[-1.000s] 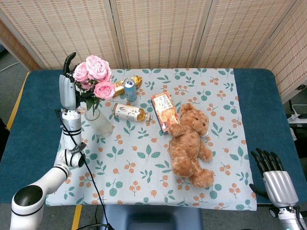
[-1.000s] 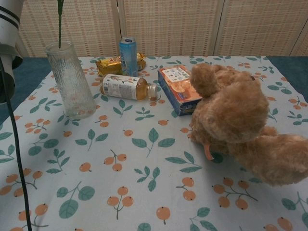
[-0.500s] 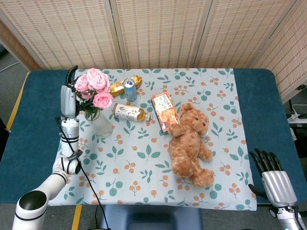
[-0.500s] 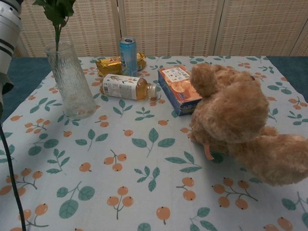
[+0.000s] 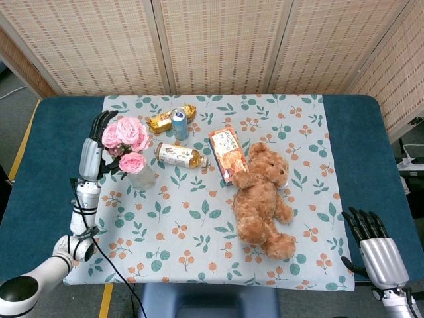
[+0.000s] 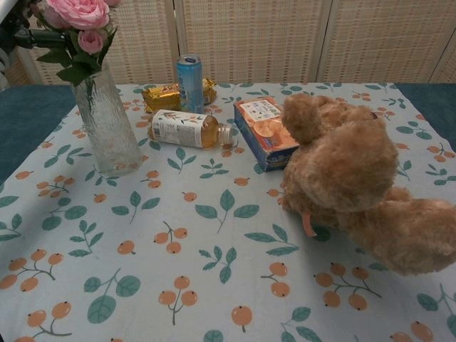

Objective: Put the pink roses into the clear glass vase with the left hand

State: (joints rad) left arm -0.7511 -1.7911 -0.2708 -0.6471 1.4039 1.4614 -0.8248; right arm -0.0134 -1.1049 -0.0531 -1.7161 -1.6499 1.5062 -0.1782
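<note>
While blooms hide the left hand (image 5: 99,136) palm, whether its fingers (image 5: 101,121) clamp the roses (image 5: 126,140) cannot be told. Stems sit in the vase (image 6: 107,125), just right of those fingers. Right hand (image 5: 374,242): fingers apart, empty, wrist cut off.

Left hand (image 5: 95,141) is raised at the table's left side, fingers curled forward. Right hand (image 5: 376,246) hangs low at bottom right, fingers spread.
</note>
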